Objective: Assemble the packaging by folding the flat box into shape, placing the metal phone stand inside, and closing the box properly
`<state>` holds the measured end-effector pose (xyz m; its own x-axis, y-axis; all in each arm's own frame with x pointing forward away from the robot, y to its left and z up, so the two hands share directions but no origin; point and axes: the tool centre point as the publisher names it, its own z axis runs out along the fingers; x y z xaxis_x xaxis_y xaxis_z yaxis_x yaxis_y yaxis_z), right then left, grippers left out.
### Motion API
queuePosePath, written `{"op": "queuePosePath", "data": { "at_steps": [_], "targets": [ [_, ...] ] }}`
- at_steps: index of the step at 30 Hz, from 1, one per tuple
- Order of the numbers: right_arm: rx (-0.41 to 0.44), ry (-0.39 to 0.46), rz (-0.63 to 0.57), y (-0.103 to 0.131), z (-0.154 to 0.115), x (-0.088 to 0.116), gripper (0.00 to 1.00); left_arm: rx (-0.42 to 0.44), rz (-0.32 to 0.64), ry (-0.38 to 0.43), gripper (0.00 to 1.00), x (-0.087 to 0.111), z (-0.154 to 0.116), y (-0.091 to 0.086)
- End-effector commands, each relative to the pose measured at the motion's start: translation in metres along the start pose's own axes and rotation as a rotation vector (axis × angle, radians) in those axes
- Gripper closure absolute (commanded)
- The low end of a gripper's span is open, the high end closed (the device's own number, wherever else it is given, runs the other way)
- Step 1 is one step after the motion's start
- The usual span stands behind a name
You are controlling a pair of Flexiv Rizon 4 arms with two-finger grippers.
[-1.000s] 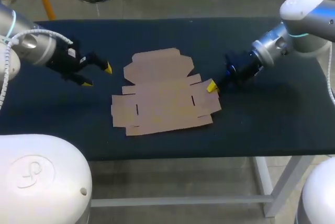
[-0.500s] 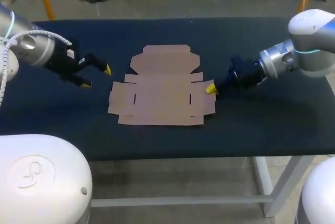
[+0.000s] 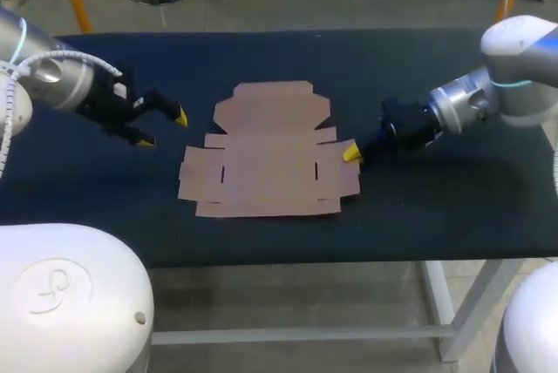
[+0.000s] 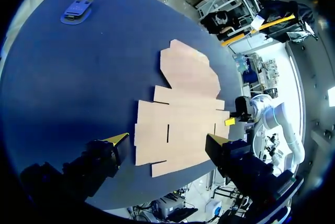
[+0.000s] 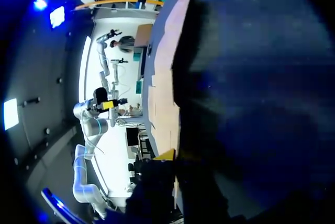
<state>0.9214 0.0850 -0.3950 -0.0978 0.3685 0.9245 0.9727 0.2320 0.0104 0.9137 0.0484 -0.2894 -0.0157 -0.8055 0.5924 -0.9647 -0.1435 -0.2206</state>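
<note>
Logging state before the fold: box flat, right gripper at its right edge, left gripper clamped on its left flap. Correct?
No. The left gripper is open and clear of the box, off to its left, as the head view shows. The rest is right: box flat, right gripper at its right edge.

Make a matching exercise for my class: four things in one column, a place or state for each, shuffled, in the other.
1 flat box
2 phone stand
3 left gripper
4 right gripper

A at the box's right edge
B unfolded, mid-table
C fingers open, clear of the box
D alone, well away from the box

Pairs: 1-B; 2-D; 3-C; 4-A
</note>
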Motion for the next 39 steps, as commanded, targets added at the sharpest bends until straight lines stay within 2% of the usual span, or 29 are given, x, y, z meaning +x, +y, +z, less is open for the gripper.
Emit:
{"op": "queuePosePath", "data": {
  "at_steps": [1, 23, 24, 25, 26, 27, 28, 39],
  "targets": [
    [0.050, 0.024, -0.003, 0.002, -0.002, -0.004, 1.00, -0.003, -0.001, -0.006, 0.00, 0.002, 0.000, 0.001],
    [0.048, 0.004, 0.022, -0.013, 0.000, -0.010, 1.00, -0.010, 0.000, -0.005, 0.00, 0.004, 0.004, 0.006],
    [0.047, 0.001, 0.025, -0.014, 0.000, -0.010, 0.88, -0.011, 0.000, -0.004, 0.00, 0.004, 0.004, 0.006],
    [0.047, -0.001, 0.028, -0.014, 0.000, -0.010, 0.66, -0.011, 0.000, -0.005, 0.00, 0.004, 0.005, 0.006],
    [0.047, -0.001, 0.031, -0.014, -0.001, -0.010, 0.50, -0.012, -0.001, -0.005, 0.00, 0.004, 0.005, 0.006],
    [0.047, -0.002, 0.033, -0.014, -0.001, -0.011, 0.11, -0.013, -0.001, -0.005, 0.00, 0.004, 0.005, 0.006],
    [0.046, -0.005, 0.035, -0.014, -0.002, -0.011, 0.00, -0.013, -0.001, -0.005, 0.00, 0.004, 0.006, 0.005],
    [0.045, -0.075, 0.023, -0.012, -0.031, -0.001, 0.00, -0.015, -0.004, -0.011, 0.00, 0.006, 0.006, 0.000]
  ]
}}
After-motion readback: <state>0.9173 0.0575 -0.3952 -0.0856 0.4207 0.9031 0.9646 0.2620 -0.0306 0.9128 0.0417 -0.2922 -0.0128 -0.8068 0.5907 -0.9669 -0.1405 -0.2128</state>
